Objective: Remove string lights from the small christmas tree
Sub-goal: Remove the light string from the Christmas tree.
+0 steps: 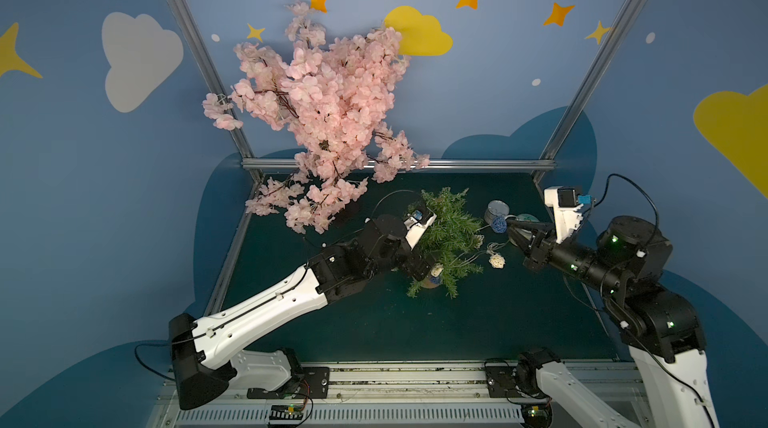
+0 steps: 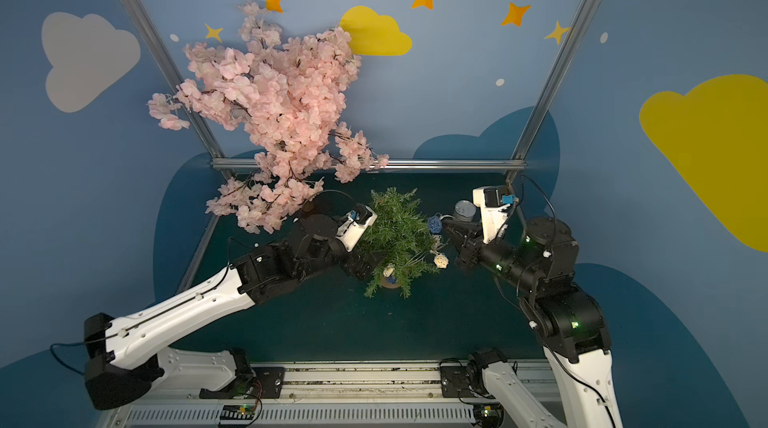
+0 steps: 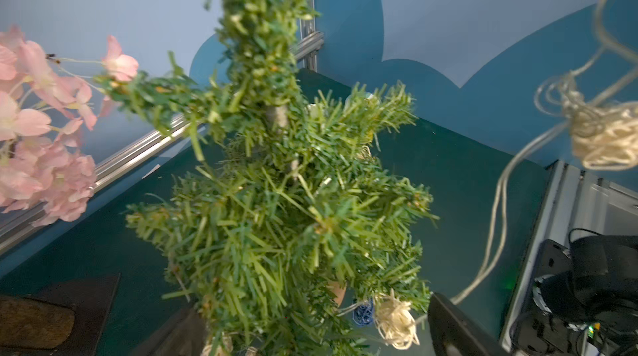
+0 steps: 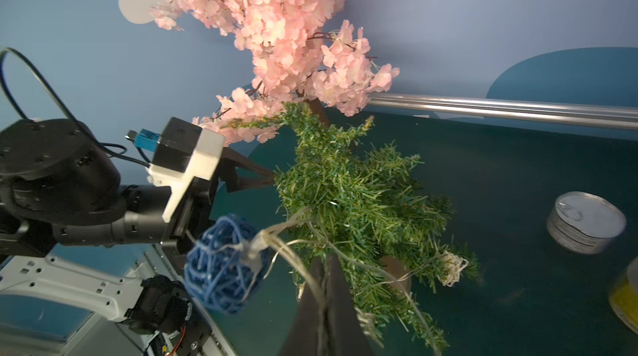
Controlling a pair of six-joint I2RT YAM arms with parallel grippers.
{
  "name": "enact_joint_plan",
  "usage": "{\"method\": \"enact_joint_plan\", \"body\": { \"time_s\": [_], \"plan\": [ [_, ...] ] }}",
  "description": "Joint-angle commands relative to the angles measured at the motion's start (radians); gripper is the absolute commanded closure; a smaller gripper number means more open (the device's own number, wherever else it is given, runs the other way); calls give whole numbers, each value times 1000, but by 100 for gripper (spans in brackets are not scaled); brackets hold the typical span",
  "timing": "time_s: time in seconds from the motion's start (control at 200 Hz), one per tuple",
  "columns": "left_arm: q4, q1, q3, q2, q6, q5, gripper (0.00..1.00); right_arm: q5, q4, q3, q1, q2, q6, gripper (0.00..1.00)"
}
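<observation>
beside the small christmas tree [image 1: 449,235], the right gripper [image 4: 326,264] pinches the wire of the string lights [image 4: 221,268] with one blue ball [image 1: 499,224] clear, yet other balls hang low among the needles, so much unwinding seems left, while the left gripper [image 4: 264,178] stands spread at the foliage.

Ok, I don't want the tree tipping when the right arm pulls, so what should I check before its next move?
1. Grip: right gripper shut on the string lights wire: ok.
2. Brace: left gripper holding the small christmas tree: not ok, jaws open with branches between them.
3. Wire free of the branches: not ok, it threads through the needles, and a cream ball hangs low by the pot.
4. Tree standing upright: ok.
5. Tin can apart from the wire: ok.
</observation>
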Motion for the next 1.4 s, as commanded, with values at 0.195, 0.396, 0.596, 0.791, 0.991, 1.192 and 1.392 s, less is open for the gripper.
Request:
{"method": "enact_joint_plan", "body": {
  "time_s": [0.195,0.396,0.596,0.791,0.991,1.192,1.392],
  "plan": [
    [50,-92,-34,-48,62,32,0,-73,52,88,94,33,96,100],
    [88,-102,-45,-24,73,76,0,-65,92,129,173,63,134,100],
    [173,-104,-44,17,106,123,0,-27,116,147,264,97,143,100],
    [234,-105,-32,61,121,119,1,95,125,144,403,120,107,100],
    [293,-104,-55,60,91,86,50,222,112,169,523,154,57,100],
    [318,-105,-106,-3,37,49,84,294,84,179,531,172,49,100],
    [282,-104,-146,-59,6,29,96,331,105,144,530,156,72,100]
  ]
}}
